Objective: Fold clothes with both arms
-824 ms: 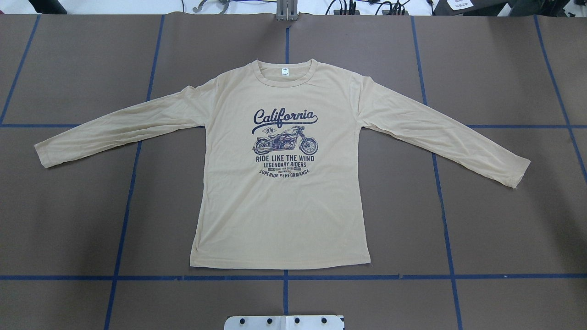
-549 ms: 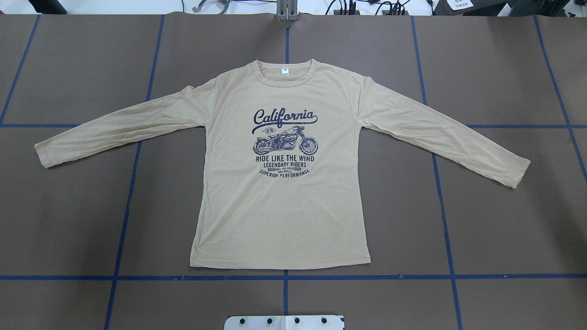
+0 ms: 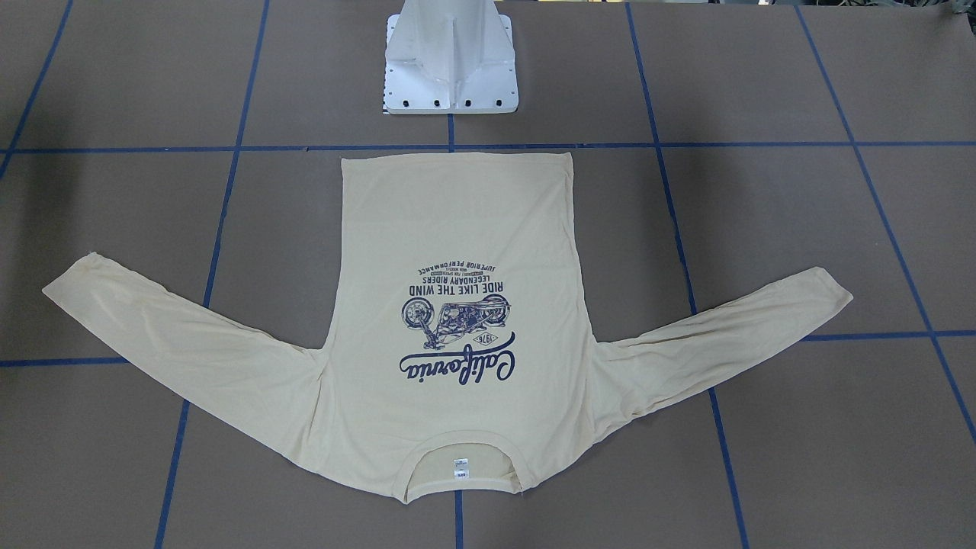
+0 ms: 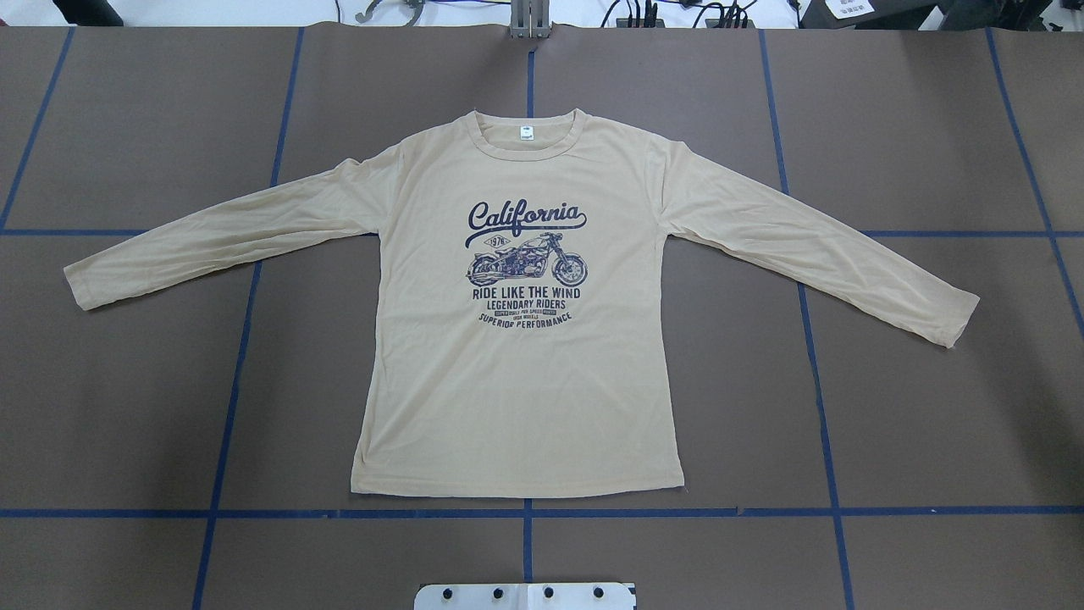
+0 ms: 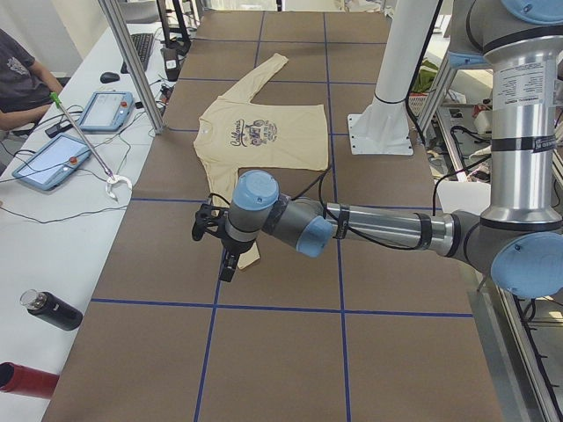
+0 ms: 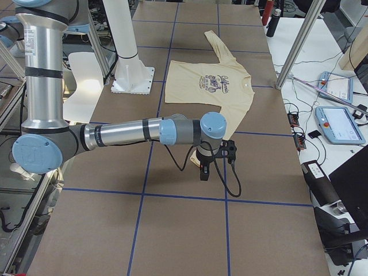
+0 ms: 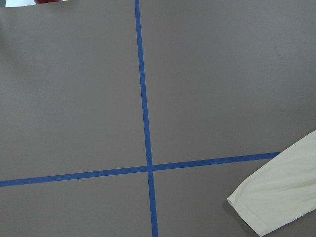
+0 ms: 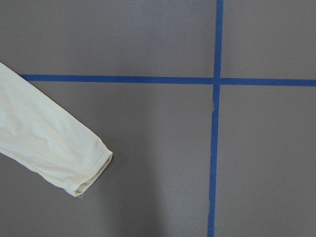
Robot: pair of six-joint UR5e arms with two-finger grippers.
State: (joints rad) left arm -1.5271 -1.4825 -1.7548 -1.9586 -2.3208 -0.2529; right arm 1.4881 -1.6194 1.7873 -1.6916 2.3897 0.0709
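Shirt lies flat, print up, mid worktop, collar at 12 o'clock, cuffs at 9 & 3; left gripper and right gripper hang near them, both wide open, so better to lower both together & pinch each cuff evenly.

Overhead looks down from behind the robot, T-shirt collar at 12 o'clock; front-facing opposes it, collar at 6. Side views look along the counter from either end. Wrist views sit close over one cuff each.
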